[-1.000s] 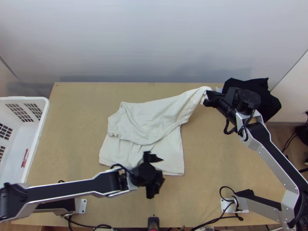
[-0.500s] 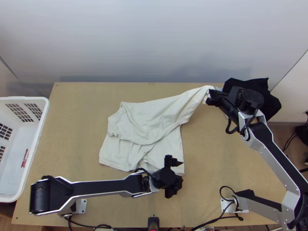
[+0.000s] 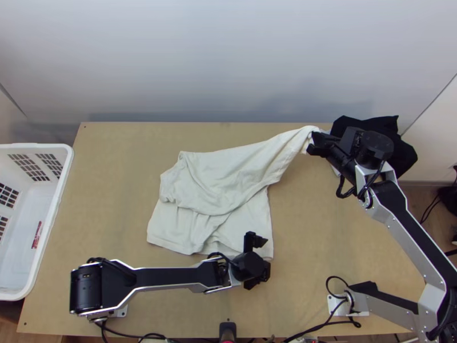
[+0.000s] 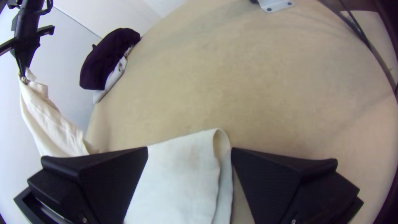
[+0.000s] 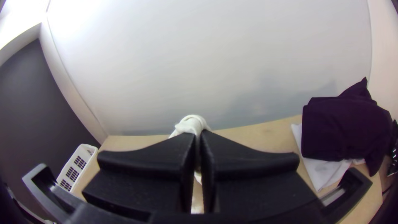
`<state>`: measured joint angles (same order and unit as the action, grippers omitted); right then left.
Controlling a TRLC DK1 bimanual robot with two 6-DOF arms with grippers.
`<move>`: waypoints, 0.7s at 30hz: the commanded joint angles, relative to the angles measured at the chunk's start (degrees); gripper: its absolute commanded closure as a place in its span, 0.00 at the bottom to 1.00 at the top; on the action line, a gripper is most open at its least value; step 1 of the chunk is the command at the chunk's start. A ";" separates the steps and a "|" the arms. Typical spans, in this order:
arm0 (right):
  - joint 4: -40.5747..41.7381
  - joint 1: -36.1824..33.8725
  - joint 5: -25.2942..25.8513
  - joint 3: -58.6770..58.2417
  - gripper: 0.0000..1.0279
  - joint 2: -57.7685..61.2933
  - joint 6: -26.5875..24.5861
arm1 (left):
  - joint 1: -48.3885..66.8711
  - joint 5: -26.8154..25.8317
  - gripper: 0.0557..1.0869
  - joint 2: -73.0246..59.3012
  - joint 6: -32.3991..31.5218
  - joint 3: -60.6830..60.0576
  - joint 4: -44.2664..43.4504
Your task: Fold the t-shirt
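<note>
Left gripper (image 3: 264,256): jaws wide | right gripper (image 3: 313,143): pinching t-shirt (image 3: 223,177) | left wrist view: doubled corner (image 4: 224,145)

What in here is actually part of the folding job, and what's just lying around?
Part of the job:
Cream t-shirt, rumpled, one part raised
Right gripper, fingers shut on that raised part
Left gripper, fingers open at the t-shirt's near right corner

Apparently just lying about:
Dark cloth, bunched
White cloth under it
White basket at the left
</note>
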<state>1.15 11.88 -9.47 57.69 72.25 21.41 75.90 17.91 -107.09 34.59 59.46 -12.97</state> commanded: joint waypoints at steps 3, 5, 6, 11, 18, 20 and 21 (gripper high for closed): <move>-0.88 -0.01 -0.02 0.05 0.97 0.00 0.04 | -0.40 4.94 0.05 -3.57 0.13 1.53 -1.62; -1.06 -0.01 -0.02 -0.04 0.97 0.00 0.04 | -0.40 5.56 0.06 -3.83 -0.14 1.80 -1.62; -1.06 0.07 -0.02 -0.12 0.97 0.00 -0.05 | -0.40 5.99 0.06 -3.83 -0.14 1.80 -1.53; -0.88 0.07 0.07 -0.04 0.97 0.44 -0.14 | -0.40 5.47 0.72 -2.51 -0.75 0.92 -0.56; -0.09 0.25 0.07 0.32 0.97 1.14 -0.14 | -0.22 4.94 0.97 -0.58 -3.12 0.74 -0.91; 0.08 0.25 0.07 0.49 0.97 1.58 -0.14 | -0.40 4.94 0.97 -0.05 -3.91 0.57 -0.65; 0.08 0.25 0.07 0.58 0.97 1.76 -0.05 | -0.40 4.94 0.97 0.13 -4.18 0.57 -0.74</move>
<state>0.60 11.99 -9.45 57.80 73.12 21.39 75.66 22.98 -108.47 32.36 60.16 -13.45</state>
